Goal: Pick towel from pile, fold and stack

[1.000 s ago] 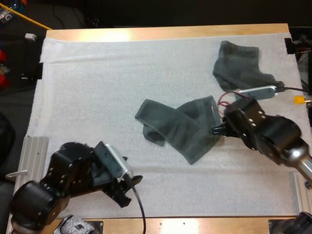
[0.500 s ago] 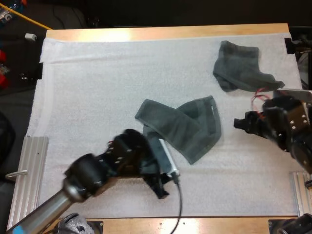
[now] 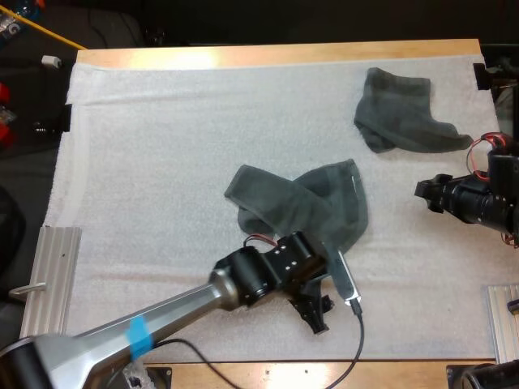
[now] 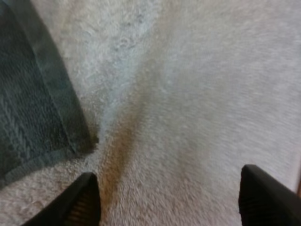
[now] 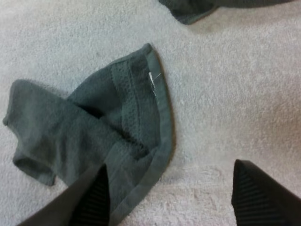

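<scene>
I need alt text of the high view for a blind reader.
A crumpled grey-green towel lies midway on the white mat, the open left gripper beside its near corner. The open right gripper is to the towel's right; a second towel lies far right on the mat.

The mat (image 3: 162, 146) is white with a fine nubbly texture, and the counter (image 3: 276, 55) around the mat is pale wood. The towel (image 3: 300, 211) at the mat's middle is dark grey-green, with a knobbly woven band beside a plain hem that carries a small white tag (image 5: 153, 77). The second towel (image 3: 401, 109), at the mat's far right corner, is the same dark grey-green. The left claw (image 3: 318, 316) and right claw (image 3: 426, 194) are black. The left arm (image 3: 186, 304) is silver-grey with a blue band (image 3: 138, 336).
</scene>
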{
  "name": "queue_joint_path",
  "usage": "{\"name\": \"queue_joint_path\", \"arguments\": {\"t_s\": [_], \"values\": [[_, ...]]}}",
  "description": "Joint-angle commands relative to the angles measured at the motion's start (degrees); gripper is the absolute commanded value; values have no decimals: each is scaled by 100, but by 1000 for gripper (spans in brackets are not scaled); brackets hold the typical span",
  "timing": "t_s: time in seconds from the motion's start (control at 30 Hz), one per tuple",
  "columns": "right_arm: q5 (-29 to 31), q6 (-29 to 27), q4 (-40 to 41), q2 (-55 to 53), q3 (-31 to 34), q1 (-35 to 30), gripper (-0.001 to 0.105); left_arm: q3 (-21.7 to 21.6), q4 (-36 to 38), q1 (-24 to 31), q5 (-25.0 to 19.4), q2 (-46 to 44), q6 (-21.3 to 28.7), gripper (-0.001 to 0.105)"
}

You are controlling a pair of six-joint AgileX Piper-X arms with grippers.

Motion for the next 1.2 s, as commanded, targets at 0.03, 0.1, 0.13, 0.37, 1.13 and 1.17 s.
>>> {"name": "queue_joint_path", "arguments": {"t_s": [0.03, 0.1, 0.13, 0.37, 1.13, 1.17], "values": [[-144, -86, 49, -26, -1, -32, 56, -23, -225, -30, -348, 220, -218, 60], [-157, -86, 49, -26, -1, -32, 56, -23, -356, -30, -564, 431, -272, 60], [-156, -86, 49, -26, -1, -32, 56, -23, -443, -30, -635, 542, -275, 60], [-156, -86, 49, -26, -1, -32, 56, -98, -635, -30, -836, 1108, -275, 60], [-102, -145, 220, -26, -1, -32, 56, -891, -393, 517, -495, 2058, -639, 60], [-102, -145, 220, -26, -1, -32, 56, -891, -381, 504, -485, 2077, -639, 60]]}}
